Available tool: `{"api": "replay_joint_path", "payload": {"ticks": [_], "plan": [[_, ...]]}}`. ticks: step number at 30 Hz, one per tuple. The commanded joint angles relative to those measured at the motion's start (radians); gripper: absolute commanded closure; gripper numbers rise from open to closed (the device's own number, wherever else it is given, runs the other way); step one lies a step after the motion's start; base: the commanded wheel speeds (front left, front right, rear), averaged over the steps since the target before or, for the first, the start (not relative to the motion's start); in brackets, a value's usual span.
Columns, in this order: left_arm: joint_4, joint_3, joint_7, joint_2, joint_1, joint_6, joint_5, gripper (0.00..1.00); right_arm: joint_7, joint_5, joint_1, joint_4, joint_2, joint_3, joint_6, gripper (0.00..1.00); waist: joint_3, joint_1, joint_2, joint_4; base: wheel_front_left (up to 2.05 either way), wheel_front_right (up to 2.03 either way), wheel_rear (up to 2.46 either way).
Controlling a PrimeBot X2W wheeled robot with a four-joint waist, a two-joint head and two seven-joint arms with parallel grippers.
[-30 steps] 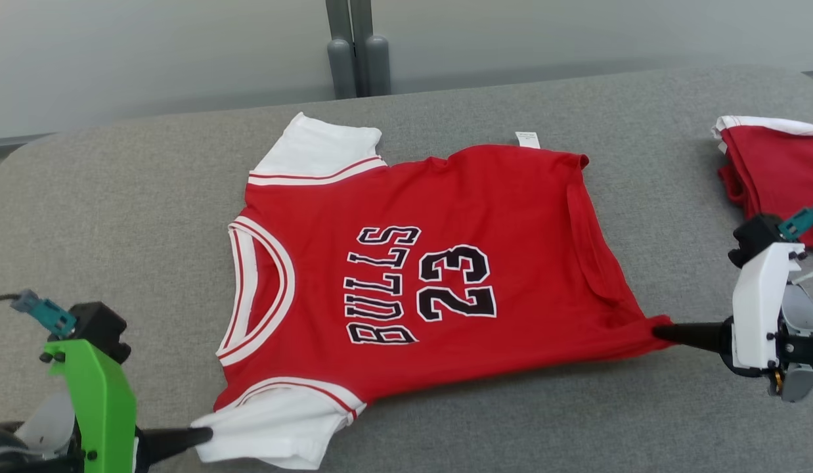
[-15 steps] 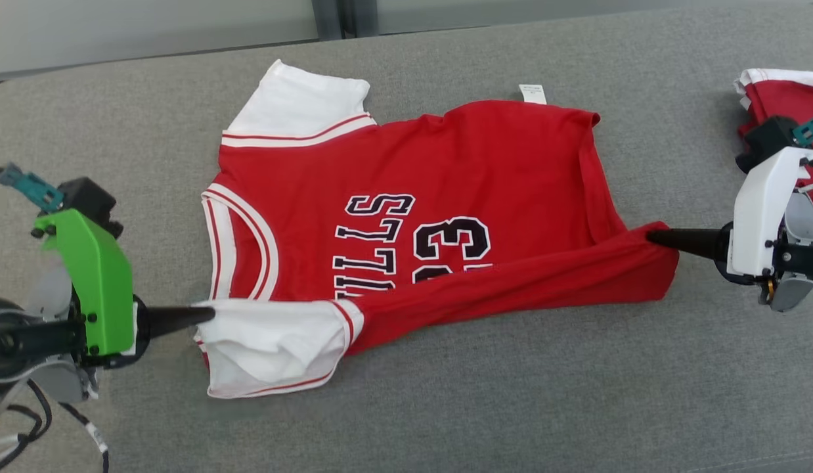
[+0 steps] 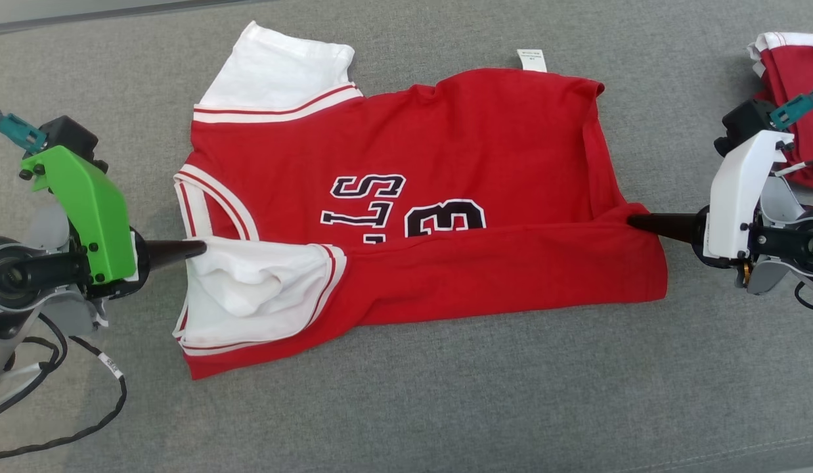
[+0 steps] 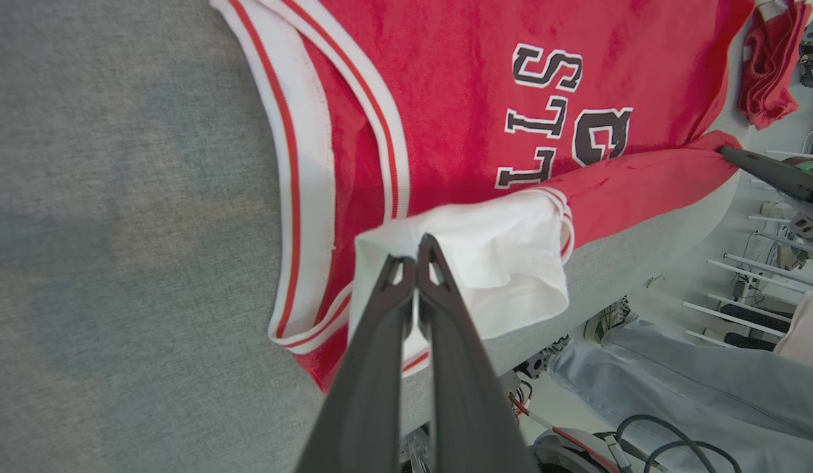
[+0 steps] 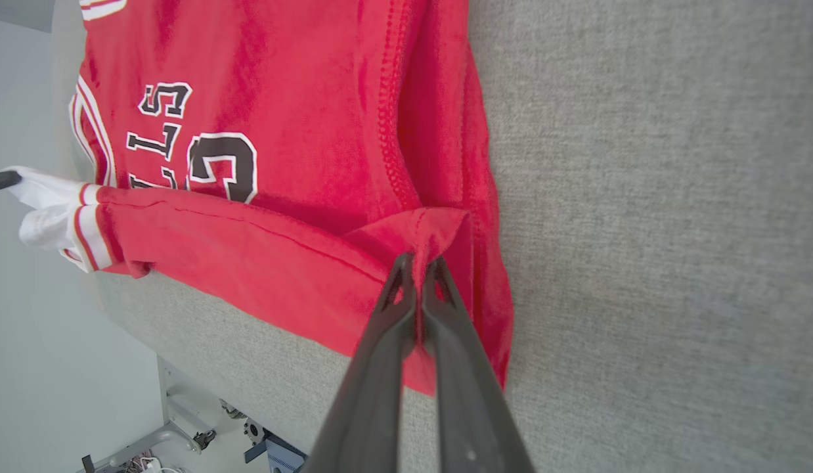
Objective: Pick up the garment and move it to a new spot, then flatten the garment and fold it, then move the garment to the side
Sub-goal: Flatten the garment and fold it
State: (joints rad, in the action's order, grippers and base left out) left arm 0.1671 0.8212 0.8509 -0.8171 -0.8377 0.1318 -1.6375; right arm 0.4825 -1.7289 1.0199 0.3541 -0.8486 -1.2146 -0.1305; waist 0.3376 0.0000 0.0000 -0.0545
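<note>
Jersey (image 3: 479, 144), red, with black-lettered "LLS" and numeral "3"

Open grey tabletop (image 3: 446, 407) in front of the red Bulls jersey (image 3: 485, 131), more bare room at far left, second red garment (image 3: 797, 66) crowding the far right corner

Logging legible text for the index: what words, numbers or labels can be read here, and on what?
"LLS": red jersey chest; the rest is under the fold.
"3": same jersey, partly covered.
Too small to read: white hem tag.
Too small to read: cable label.
</note>
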Motion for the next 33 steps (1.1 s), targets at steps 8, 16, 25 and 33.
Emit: {"api": "replay_joint_path", "payload": {"ticks": [8,16,25,33], "plan": [[0.086,-0.008,-0.053,0.041,-0.023,-0.044,0.03,0.0,-0.052,0.003,-0.012,0.017,0.036,0.006,0.0,0.0,-0.042,0.0,0.0,0.006,0.0,0.0,0.0],[0.048,-0.067,-0.392,0.02,0.05,-0.103,0.192,0.0,-0.36,0.087,-0.091,-0.054,0.009,0.086,0.0,0.0,-0.137,0.0,0.0,0.023,0.0,0.0,0.0],[-0.125,-0.092,-0.818,-0.01,0.262,-0.007,0.404,0.0,-0.748,0.333,-0.284,-0.05,0.003,0.29,-0.001,0.0,-0.193,0.0,0.0,0.045,0.0,0.0,0.0],[-0.248,-0.069,-1.074,-0.004,0.467,0.211,0.59,0.0,-0.747,0.721,-0.645,-0.051,0.198,0.745,0.0,0.0,-0.195,0.0,0.0,0.037,0.0,0.0,0.0]]}}
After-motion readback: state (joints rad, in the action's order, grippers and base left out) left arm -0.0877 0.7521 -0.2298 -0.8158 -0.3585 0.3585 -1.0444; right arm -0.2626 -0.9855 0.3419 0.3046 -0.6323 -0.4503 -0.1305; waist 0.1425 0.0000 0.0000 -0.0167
